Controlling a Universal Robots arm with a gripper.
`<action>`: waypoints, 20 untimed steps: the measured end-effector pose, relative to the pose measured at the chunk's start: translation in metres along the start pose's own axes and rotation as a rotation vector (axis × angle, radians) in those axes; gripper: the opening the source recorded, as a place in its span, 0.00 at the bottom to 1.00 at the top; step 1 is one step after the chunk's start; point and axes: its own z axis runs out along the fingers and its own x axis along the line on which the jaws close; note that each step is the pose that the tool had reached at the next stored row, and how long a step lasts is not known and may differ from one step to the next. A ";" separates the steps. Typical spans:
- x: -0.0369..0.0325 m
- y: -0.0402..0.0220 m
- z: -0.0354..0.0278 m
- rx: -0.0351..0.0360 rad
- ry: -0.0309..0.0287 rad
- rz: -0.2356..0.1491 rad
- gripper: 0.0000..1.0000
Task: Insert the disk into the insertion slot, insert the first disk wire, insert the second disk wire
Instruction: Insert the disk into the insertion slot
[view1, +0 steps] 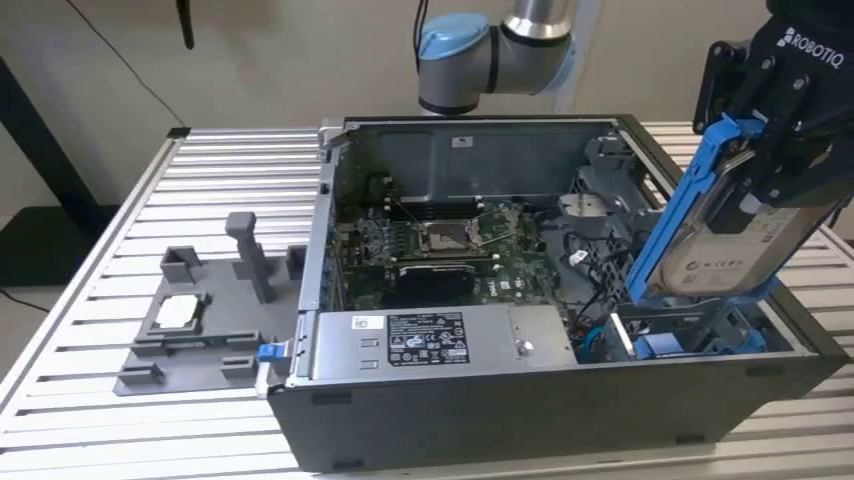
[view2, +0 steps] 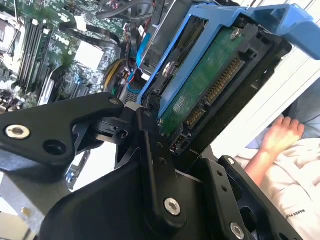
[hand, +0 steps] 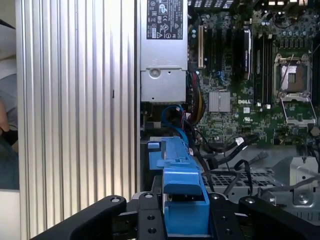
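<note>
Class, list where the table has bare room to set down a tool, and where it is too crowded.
Bare: the slatted table beyond the grey fixture, on the exterior view's left of the case; also the strip before the fixture. Crowded: the slot corner, under the disk, among cables.

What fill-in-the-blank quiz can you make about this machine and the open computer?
The end effector holds the disk by its ___ carrier frame.
The disk is held ___, not level, near the insertion slot.
In the exterior view, that slot sits at the computer case's ___ end.
Missing words: blue; tilted; right.
</note>
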 end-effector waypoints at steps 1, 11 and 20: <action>0.0000 0.0000 0.0004 0.0000 0.0000 0.000 0.33; 0.0000 -0.0002 0.0046 0.0000 0.0000 0.000 0.33; -0.0001 -0.0012 0.0156 -0.0001 -0.0071 0.000 0.33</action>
